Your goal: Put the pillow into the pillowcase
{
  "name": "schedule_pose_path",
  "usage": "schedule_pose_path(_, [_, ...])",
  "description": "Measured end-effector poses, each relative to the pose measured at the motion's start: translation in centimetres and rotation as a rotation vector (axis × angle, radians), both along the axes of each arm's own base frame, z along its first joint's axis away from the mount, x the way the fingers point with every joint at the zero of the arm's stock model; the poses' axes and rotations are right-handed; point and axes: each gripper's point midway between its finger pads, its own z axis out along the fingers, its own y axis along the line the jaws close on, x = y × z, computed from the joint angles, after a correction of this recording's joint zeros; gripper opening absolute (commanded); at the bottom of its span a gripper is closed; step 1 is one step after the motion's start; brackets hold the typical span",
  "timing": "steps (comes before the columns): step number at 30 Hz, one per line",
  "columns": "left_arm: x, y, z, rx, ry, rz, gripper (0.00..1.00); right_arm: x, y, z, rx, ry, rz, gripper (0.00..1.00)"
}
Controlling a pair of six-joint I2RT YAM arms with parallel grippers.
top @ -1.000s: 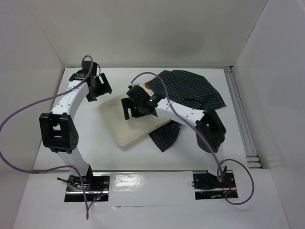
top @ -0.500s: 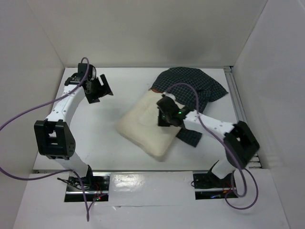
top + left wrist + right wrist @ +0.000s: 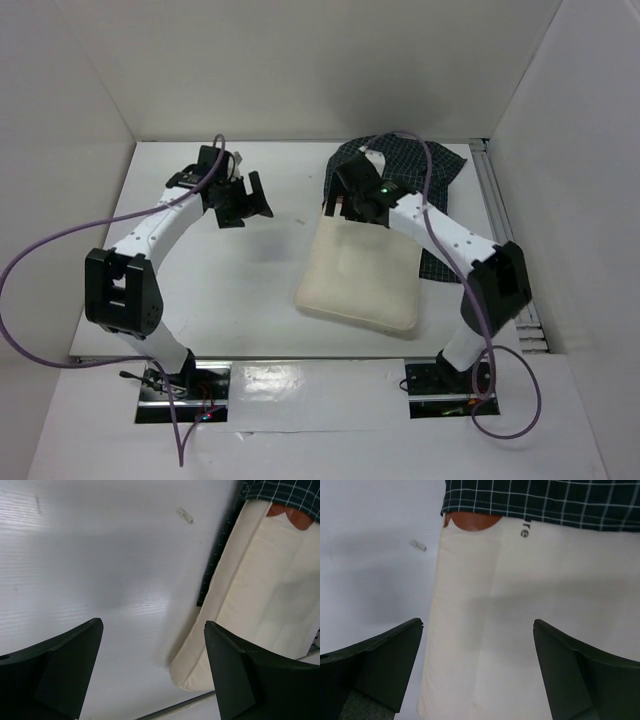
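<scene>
– white surface (image 3: 200,290), white walls round it. largest item on it?
– the pillowcase (image 3: 448,183): dark navy-green cloth with a thin white check, bunched at the far right of the surface. a strip of it also shows along the pillow's right side, and in the left wrist view a thin dark edge runs along the pillow's left side.
– and the pillow (image 3: 360,285)?
– cream, lying flat right of centre, long axis running near to far. its far end sits just under the pillowcase's hem. whether it is inside the opening or only beneath the cloth, cannot tell. the rest of it lies uncovered.
– right end effector (image 3: 477,625)?
– above the far part of the pillow, close to the hem. jaws spread wide, gripping nothing.
– left end effector (image 3: 153,624)?
– over bare surface, left of the pillow and apart from it. jaws likewise wide apart, empty.
– small marks?
– a reddish mark (image 3: 472,521) at the pillow's far left corner, partly covered by the hem. black lettering (image 3: 525,530) near it, also cut off by the hem, unreadable. a clear scrap (image 3: 417,545) lies on the surface just left of the pillow's far end.
</scene>
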Motion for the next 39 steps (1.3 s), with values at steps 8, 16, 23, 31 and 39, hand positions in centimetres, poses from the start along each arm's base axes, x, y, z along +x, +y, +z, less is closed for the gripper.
schedule_pose_path(8, [-1.2,-1.4,-2.3,0.007,0.045,-0.04,0.96,2.9,2.6,-10.4,-0.112,0.164,0.017,0.73])
schedule_pose_path(16, [-2.1,-1.4,-3.6,-0.006,0.068,-0.07,0.93,3.3,2.4,-9.9,-0.05,0.13,0.068,0.0])
schedule_pose_path(23, [-2.9,-6.4,-2.6,-0.148,0.018,-0.281,0.95,0.3,-0.9,-5.8,0.104,0.11,0.223,0.0])
schedule_pose_path(31, [-5.0,-13.7,-3.2,-0.229,-0.005,-0.477,0.97,-1.3,-2.8,-2.6,0.184,0.093,0.359,0.0])
schedule_pose_path(39, [-5.3,-18.2,-3.1,-0.289,-0.058,-0.539,0.87,-2.3,-2.4,-2.6,0.234,0.12,0.438,0.0])
